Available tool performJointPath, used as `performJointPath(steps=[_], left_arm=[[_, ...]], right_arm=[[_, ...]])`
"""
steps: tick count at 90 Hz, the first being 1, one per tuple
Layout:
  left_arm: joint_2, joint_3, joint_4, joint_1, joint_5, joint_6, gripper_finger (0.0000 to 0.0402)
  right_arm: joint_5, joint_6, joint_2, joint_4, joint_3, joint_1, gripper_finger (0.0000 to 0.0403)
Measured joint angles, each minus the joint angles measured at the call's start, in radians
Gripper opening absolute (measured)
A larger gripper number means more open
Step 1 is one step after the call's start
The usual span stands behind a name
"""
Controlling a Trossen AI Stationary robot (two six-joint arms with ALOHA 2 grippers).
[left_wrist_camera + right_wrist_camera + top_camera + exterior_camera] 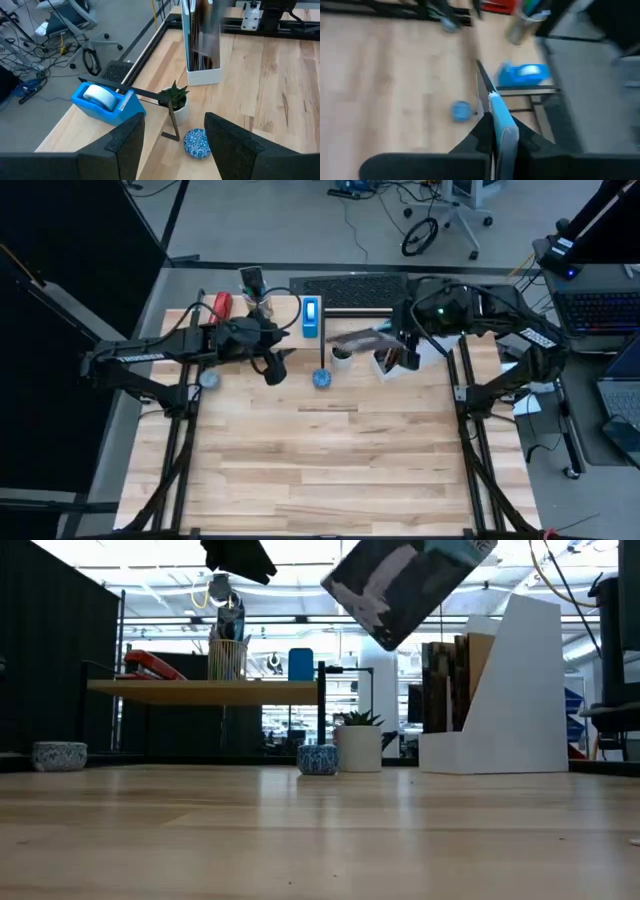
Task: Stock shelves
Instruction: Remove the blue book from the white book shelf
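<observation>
Two pincers hang above the table (330, 470). Right pincer (400, 348) is clamped on a thin book (405, 582) — held tilted in the air, just beside the white file holder (520, 690). Left pincer (172, 145) has its fingers spread wide, gripping nothing; the plank shelf (200, 690) with its blue tape dispenser (107, 102) lies just below and ahead, a patterned bowl (196, 144) beneath.

Grey concrete floor (290, 220) beyond the counter (330, 460), loose cables (385, 192) across it, wheeled office chair (450, 225) behind, black partition panel (60, 250) at one side, ceiling strip lights (300, 580), laptop (600, 310) alongside.
</observation>
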Motion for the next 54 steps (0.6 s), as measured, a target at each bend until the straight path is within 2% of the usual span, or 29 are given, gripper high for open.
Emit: performJointPath(steps=[12,28,36,41,54], left_arm=[[0.000,0.000,0.001,0.000,0.000,0.000,0.0194],[0.000,0.000,0.009,0.000,0.000,0.008,0.0194],[0.000,0.000,0.009,0.000,0.006,0.029,0.0194],[0.000,0.000,0.009,0.000,0.008,0.034,0.0194],[0.000,0.000,0.009,0.000,0.011,0.034,0.0194]], right_arm=[[-0.183,0.168,0.000,-0.009,0.000,0.030,0.0009],[-0.237,0.332,-0.002,-0.112,-0.070,0.105,0.0009],[-0.343,0.390,0.000,-0.151,-0.181,0.135,0.0009],[-0.433,0.424,-0.002,-0.107,-0.261,0.150,0.0009],[-0.700,0.497,-0.008,0.144,-0.483,0.208,0.0009]])
